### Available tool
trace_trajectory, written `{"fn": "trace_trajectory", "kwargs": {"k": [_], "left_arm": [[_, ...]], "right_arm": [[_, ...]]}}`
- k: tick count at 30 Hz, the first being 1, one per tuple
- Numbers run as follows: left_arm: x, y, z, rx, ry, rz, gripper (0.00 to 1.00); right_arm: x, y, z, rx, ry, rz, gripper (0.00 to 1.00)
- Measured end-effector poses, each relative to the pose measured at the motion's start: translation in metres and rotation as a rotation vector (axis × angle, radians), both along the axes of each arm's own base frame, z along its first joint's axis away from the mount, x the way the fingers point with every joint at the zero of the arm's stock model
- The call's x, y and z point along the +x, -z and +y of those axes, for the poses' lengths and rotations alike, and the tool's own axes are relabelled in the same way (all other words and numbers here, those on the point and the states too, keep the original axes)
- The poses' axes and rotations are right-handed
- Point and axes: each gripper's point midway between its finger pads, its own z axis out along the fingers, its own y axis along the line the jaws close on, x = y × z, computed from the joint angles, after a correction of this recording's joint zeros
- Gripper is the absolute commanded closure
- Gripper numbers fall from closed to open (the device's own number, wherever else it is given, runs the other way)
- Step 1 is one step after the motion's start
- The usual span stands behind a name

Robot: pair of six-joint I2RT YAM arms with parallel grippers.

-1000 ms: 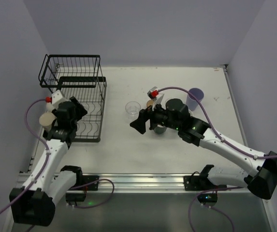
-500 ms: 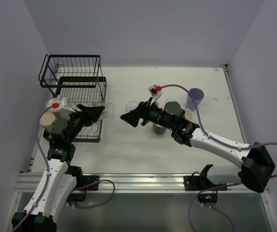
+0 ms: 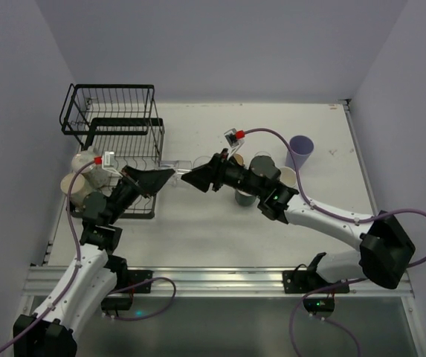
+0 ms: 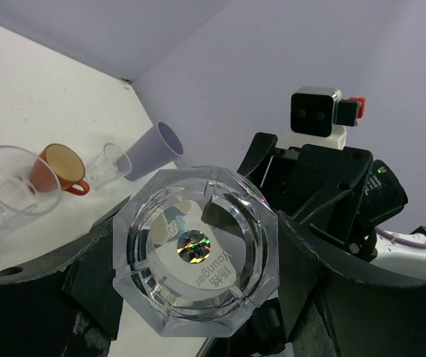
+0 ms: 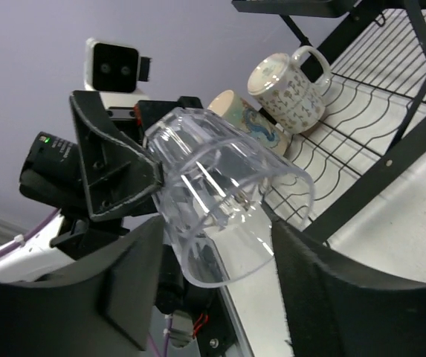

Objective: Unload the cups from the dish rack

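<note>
My left gripper (image 3: 155,179) is shut on the base of a clear glass (image 3: 177,172) and holds it sideways in the air, just right of the black wire dish rack (image 3: 116,123). In the left wrist view the glass's thick base (image 4: 195,256) fills the gap between my left fingers. My right gripper (image 3: 196,178) faces it, open, its fingers on either side of the glass's mouth (image 5: 227,216). A cream patterned mug (image 5: 287,93) and a cup with a blue design (image 5: 244,123) stand on the rack's wire grid.
On the table to the right stand a lavender tumbler (image 3: 299,151), a dark mug (image 3: 263,165) and a cream cup (image 3: 288,177). The left wrist view shows an orange cup (image 4: 55,168) and another clear glass (image 4: 4,190). Walls close in on three sides.
My left gripper carried the clear glass off the rack towards the right. My right gripper moved left to meet it, and its open fingers now stand round the glass's mouth.
</note>
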Motion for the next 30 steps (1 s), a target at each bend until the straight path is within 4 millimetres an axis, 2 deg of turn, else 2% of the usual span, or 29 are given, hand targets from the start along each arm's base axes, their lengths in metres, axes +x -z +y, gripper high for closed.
{"fn": "trace_trajectory", "kwargs": {"k": [2,3,7,9,10,13,14,16,17,19,22,25,27,30], "left_arm": [[0.0,0.003,-0.002,-0.003,0.011,0.006,0.82],[-0.001,0.005,-0.004,-0.006,0.017,0.01,0.81],[0.0,0.018,-0.005,-0.016,0.026,0.039,0.78],[0.001,0.018,-0.006,-0.023,0.026,0.041,0.75],[0.001,0.018,-0.006,-0.027,0.024,0.043,0.73],[0.002,0.014,-0.004,-0.044,0.014,0.031,0.57],[0.001,0.01,-0.004,-0.055,0.019,0.023,0.42],[-0.003,0.004,-0.005,-0.076,0.035,0.013,0.25],[-0.004,0.001,-0.006,-0.079,0.042,0.005,0.12],[-0.004,0.001,-0.008,-0.031,0.043,0.002,0.02],[0.007,-0.001,-0.007,0.107,0.003,0.002,0.0],[0.015,-0.017,0.001,0.246,-0.061,-0.021,0.0],[0.018,-0.029,0.011,0.332,-0.117,-0.058,0.0],[0.017,-0.039,0.028,0.456,-0.207,-0.093,0.0]], "right_arm": [[-0.002,-0.002,0.002,0.01,-0.019,-0.005,0.48],[-0.004,-0.002,0.004,0.013,-0.033,-0.006,0.54],[-0.007,-0.001,0.011,0.025,-0.078,-0.005,0.62],[-0.009,0.003,0.015,0.029,-0.102,0.005,0.69],[-0.01,0.002,0.017,0.037,-0.115,0.01,0.77],[-0.011,-0.003,0.018,0.07,-0.131,0.03,0.96],[-0.013,-0.008,0.018,0.087,-0.142,0.032,0.99],[-0.018,-0.016,0.017,0.112,-0.163,0.021,1.0],[-0.02,-0.02,0.016,0.116,-0.171,0.015,1.0],[-0.024,-0.024,0.016,0.098,-0.174,-0.003,1.0],[-0.012,-0.022,0.015,0.002,-0.123,-0.02,1.0],[-0.001,-0.033,0.014,-0.087,-0.082,-0.057,1.0],[0.011,-0.034,0.007,-0.171,-0.032,-0.078,1.0],[0.035,-0.023,-0.01,-0.31,0.041,-0.073,1.0]]}}
